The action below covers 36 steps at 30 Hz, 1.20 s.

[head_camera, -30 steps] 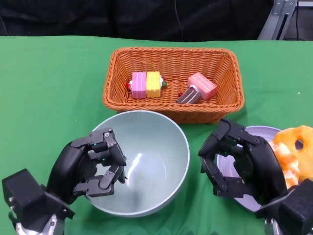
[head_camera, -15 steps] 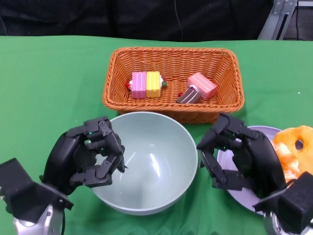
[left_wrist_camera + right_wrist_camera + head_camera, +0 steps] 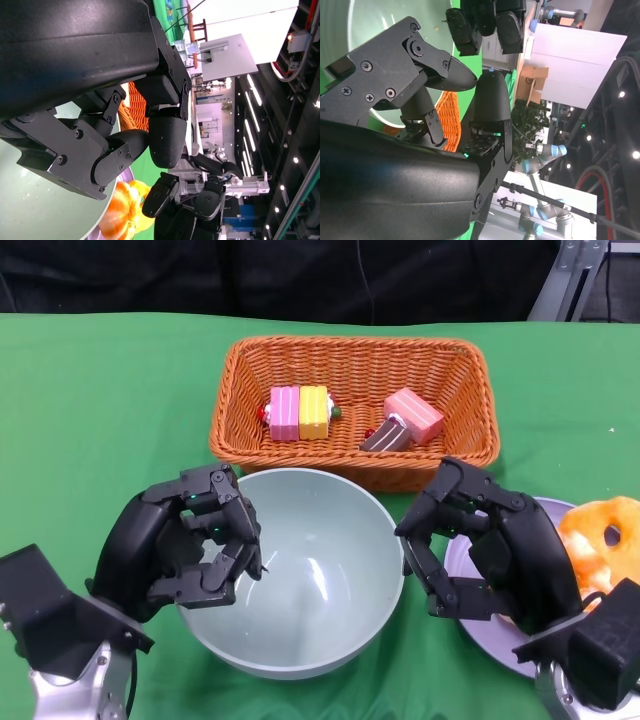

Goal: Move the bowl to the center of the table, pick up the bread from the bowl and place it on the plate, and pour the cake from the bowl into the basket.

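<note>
The pale green bowl sits on the green surface, just in front of the basket, which holds the cake pieces. The left hand is over the bowl's left rim. The right hand is beside its right rim, fingers curled, holding nothing. The bread lies on the plate, right of the bowl.

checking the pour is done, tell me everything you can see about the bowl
The bowl is a round, pale green bowl with a smooth glossy inside, plastic or glazed by its look. It stands upright on the green table, just in front of the wicker basket, and looks empty. The left hand sits at its left rim with fingers curled above the edge; the right hand is close beside its right rim, contact unclear.
</note>
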### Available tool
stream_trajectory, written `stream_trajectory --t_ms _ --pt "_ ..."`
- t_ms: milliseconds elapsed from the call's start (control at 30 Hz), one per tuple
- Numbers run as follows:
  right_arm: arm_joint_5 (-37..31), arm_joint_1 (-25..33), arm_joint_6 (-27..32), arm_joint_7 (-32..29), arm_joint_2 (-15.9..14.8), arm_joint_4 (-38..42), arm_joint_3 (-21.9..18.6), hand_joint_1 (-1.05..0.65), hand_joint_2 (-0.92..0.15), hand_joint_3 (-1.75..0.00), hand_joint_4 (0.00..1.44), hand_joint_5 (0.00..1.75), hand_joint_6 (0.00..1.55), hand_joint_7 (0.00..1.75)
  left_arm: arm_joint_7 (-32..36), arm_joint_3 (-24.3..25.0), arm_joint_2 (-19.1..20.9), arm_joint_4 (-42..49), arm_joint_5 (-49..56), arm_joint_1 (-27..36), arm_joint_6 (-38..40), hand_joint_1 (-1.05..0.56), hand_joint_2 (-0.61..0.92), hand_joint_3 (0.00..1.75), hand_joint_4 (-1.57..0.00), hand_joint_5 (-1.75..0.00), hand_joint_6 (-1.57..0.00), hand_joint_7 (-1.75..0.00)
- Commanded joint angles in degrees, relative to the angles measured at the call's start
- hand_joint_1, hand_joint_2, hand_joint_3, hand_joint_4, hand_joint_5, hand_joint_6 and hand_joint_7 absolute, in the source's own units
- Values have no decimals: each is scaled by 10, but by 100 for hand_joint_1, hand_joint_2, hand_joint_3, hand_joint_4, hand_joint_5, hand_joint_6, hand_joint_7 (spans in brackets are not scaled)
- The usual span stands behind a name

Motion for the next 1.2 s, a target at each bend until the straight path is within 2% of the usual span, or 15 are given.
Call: stream_trajectory --t_ms 33,467,1067,1200 --pt "2 4 4 -1 -4 -11 -3 -20 -45 -116 79 166 65 146 8 -1 3 -9 5 6 7 -8 49 120 -81 -174 -81 -147" --pt "7 -3 3 3 -2 -4 -5 -20 -41 -124 78 168 64 148 17 -1 5 4 24 -1 -9 -9 47 124 -80 -175 -80 -147" --pt "8 -7 4 2 0 0 -6 -19 -41 -123 77 168 64 148 21 0 7 21 34 -8 -21 -6 48 125 -81 -173 -81 -148" --pt "9 -9 -2 4 0 6 -7 -19 -41 -124 77 167 63 148 24 1 7 28 40 -10 -31 -7 51 119 -81 -172 -81 -147"
